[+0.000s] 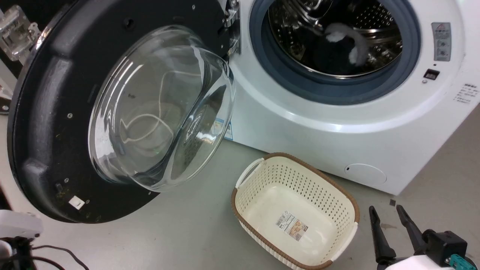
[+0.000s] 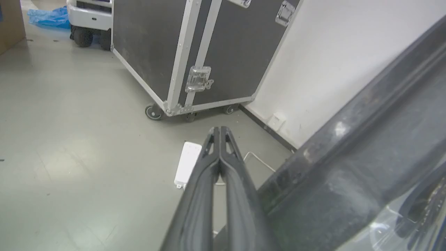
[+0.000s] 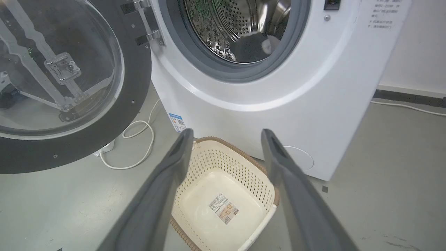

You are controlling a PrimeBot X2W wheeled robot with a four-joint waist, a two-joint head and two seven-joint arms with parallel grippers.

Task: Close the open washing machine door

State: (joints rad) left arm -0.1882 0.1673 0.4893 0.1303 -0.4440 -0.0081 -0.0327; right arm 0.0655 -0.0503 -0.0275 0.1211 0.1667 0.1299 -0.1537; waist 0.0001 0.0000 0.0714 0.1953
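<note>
I see the washing machine door [image 1: 48, 123] swung wide open on its hinge, left of the washing machine [image 1: 337, 150], its glass bowl bulging toward me. My left gripper [image 2: 220, 129] has its fingers pressed together on nothing, just beside the door's dark outer edge. I cannot tell whether they touch it. My right gripper [image 1: 385, 208] is spread apart and empty, near the cream laundry basket [image 1: 300, 176] that sits on the floor before the machine.
</note>
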